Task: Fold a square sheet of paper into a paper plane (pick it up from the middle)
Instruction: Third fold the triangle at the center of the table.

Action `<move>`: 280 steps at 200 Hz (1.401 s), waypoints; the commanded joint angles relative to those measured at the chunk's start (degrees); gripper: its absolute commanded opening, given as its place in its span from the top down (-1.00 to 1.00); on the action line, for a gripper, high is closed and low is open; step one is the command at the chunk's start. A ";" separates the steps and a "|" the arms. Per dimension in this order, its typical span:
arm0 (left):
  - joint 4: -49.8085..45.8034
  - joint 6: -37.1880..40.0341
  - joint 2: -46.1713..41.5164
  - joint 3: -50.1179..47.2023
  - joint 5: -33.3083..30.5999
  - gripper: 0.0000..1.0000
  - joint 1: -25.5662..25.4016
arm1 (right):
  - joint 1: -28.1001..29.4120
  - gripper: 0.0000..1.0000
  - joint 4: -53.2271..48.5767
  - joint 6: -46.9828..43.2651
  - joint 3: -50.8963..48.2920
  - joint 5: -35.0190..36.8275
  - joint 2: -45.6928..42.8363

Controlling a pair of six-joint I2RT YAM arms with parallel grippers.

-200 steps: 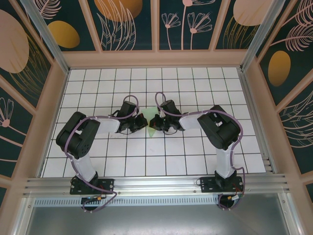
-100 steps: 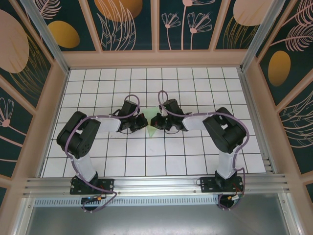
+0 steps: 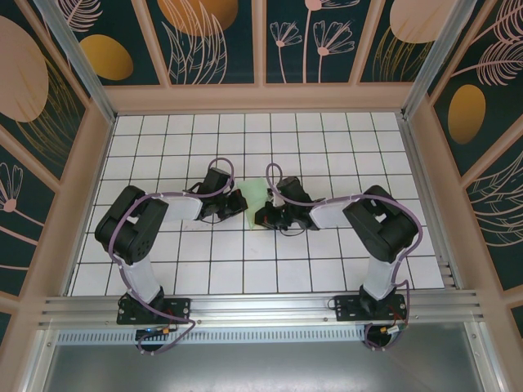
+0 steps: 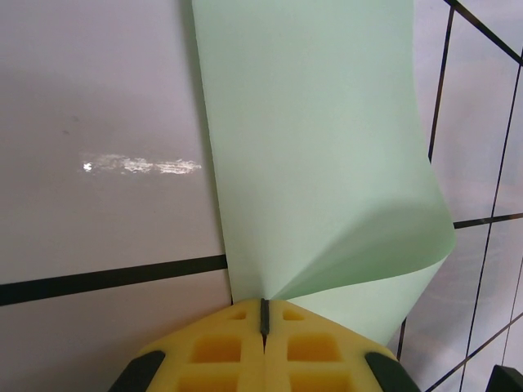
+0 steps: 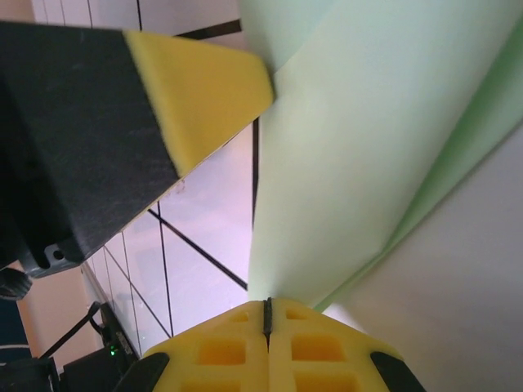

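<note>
Your right arm [image 3: 380, 229] has swung its elbow outward. The square sheet of paper [image 3: 254, 194] still lies at mid-counter [image 3: 163, 155] with one flap lifted, so I'd judge a fold is being turned. Left jaws and right jaws are pressed together, each pinching a paper edge. The wrists hide the creases from above, and the sheet's far end is cropped.

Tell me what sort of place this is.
Probably a purpose-built robot test booth, not a home or workshop: a white gridded tile floor, walls of dark teal flower-printed panels in pale wooden frames, and two black-and-white arms bolted to an aluminium rail, working a pale mint-green paper sheet.
</note>
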 commanded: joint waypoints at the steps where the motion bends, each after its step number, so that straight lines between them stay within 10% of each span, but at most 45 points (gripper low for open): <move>1: -4.66 1.05 2.82 -0.57 -5.11 1.00 -0.17 | 0.71 1.00 1.17 -1.20 -0.05 -1.26 -0.73; 280: -4.21 0.67 2.78 -1.18 -5.64 1.00 -0.23 | 4.15 1.00 -6.66 -5.21 4.22 5.11 1.93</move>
